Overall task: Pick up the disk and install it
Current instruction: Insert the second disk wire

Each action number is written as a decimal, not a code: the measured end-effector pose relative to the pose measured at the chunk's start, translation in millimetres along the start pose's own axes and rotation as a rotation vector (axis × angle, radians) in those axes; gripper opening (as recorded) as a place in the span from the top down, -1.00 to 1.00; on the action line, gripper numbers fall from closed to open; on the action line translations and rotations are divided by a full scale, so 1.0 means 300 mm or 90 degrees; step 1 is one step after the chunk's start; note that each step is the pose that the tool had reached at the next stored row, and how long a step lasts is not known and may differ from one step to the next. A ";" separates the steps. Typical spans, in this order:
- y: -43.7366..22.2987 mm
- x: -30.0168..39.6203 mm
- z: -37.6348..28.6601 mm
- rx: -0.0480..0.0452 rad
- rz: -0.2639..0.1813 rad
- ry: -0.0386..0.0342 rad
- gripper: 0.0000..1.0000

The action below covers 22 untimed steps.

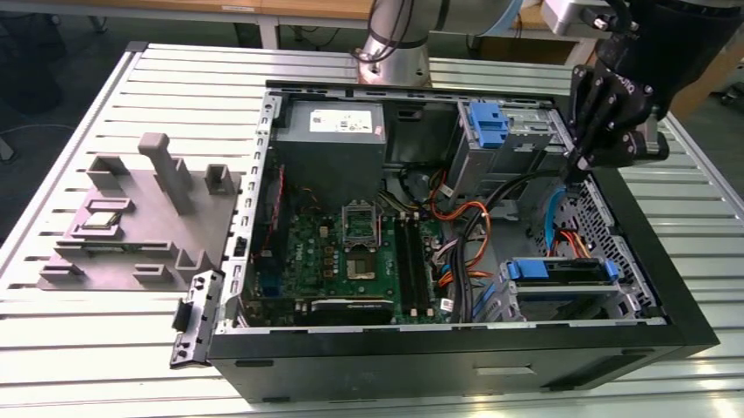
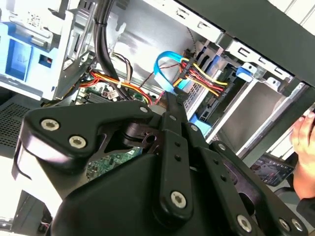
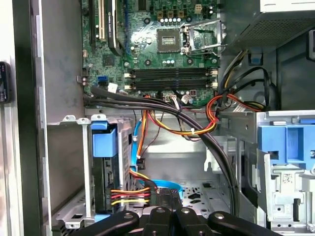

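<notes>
Exterior view, left to right: grey fixture (image 1: pixel 139 218) on slatted bench (image 1: pixel 70 348). Open computer case (image 1: pixel 465 348), motherboard (image 1: pixel 348 252) inside. Disk (image 1: pixel 562 272) sits in lower drive bay, blue bracket showing. End effector (image 1: pixel 578 170) hangs above case's right side; fingers are shut.

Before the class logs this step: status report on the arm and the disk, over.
End effector over the computer case, near the drive bay. Disk seated in the bay. Loose cables close alongside.
</notes>
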State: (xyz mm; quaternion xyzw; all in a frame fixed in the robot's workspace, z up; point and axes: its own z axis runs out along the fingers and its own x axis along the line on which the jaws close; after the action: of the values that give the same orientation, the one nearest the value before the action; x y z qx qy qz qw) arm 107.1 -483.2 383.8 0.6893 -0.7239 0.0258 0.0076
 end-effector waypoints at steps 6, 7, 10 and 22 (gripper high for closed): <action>-0.004 -0.005 0.000 0.0009 0.000 0.0212 0.67; -0.005 -0.005 0.000 0.0010 0.000 0.0214 0.67; -0.005 -0.009 0.000 0.0010 0.000 0.0224 0.53; -0.008 -0.030 0.020 0.0018 -0.001 0.0701 0.37</action>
State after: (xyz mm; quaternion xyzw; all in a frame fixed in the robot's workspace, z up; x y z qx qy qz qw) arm 110.0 -474.7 377.4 0.6875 -0.7218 0.0647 0.0465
